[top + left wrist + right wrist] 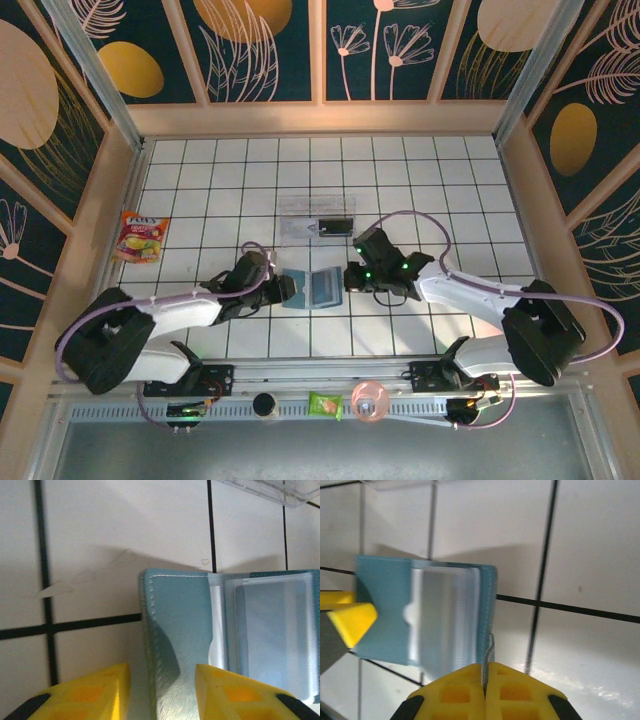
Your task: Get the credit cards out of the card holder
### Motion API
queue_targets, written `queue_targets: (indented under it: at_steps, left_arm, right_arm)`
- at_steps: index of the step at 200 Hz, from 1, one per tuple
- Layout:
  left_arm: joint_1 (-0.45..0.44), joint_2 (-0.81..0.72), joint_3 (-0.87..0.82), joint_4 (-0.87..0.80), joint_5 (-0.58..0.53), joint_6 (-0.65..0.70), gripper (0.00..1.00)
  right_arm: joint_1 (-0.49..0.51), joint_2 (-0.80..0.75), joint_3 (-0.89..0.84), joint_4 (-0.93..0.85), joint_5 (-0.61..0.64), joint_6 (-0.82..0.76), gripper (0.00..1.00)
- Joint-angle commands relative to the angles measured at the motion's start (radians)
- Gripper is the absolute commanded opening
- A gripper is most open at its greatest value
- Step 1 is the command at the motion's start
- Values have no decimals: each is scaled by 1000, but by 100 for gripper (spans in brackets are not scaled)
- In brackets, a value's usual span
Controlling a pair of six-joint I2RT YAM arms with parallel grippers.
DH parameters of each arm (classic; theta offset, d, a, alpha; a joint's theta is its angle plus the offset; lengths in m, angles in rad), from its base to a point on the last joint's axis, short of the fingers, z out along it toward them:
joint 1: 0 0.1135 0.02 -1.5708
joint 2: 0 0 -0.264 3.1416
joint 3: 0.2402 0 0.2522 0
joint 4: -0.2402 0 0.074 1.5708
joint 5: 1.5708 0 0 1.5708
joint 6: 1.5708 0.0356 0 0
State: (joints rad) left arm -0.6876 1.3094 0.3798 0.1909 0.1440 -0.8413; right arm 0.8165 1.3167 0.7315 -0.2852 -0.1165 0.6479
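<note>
The card holder lies open in a shallow V on the white tiles between my two grippers. It is teal outside and paler inside. Clear, empty plastic sleeves sit on its right-hand side. My left gripper is open, and its yellow fingers straddle the holder's left edge. One fingertip rests over the left flap. My right gripper is shut on a thin grey strip at the holder's right edge.
A clear plastic tray holding a black rectangle stands just beyond the holder. A snack packet lies at the far left. A green packet and a pink round thing sit on the front rail.
</note>
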Motion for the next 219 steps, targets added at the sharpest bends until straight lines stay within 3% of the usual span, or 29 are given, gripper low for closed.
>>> queue_targets:
  at_steps: [1,29,74,113,123,148,184,219]
  left_arm:
    - [80,-148,-28,-102,-11,-1,43]
    - [136,-272,-9,-163,-13,58,59]
    - [130,-169,-19,18,188,41,63]
    - [73,-111,13,127,239,35,68]
    - [68,-105,22,132,241,33,66]
    - [65,-118,45,102,226,48,51]
    - [25,-13,51,152,245,37,48]
    - [14,64,20,266,268,-12,54]
  right_arm:
    - [47,-10,87,-116,72,28,0]
    - [80,25,140,-115,68,29,0]
    - [124,61,185,-79,51,3,0]
    - [145,76,210,-83,40,-2,0]
    - [147,76,215,-89,44,-2,0]
    - [149,75,221,-98,51,-5,0]
    - [151,74,217,-85,41,-4,0]
    - [159,88,239,-86,28,-19,0]
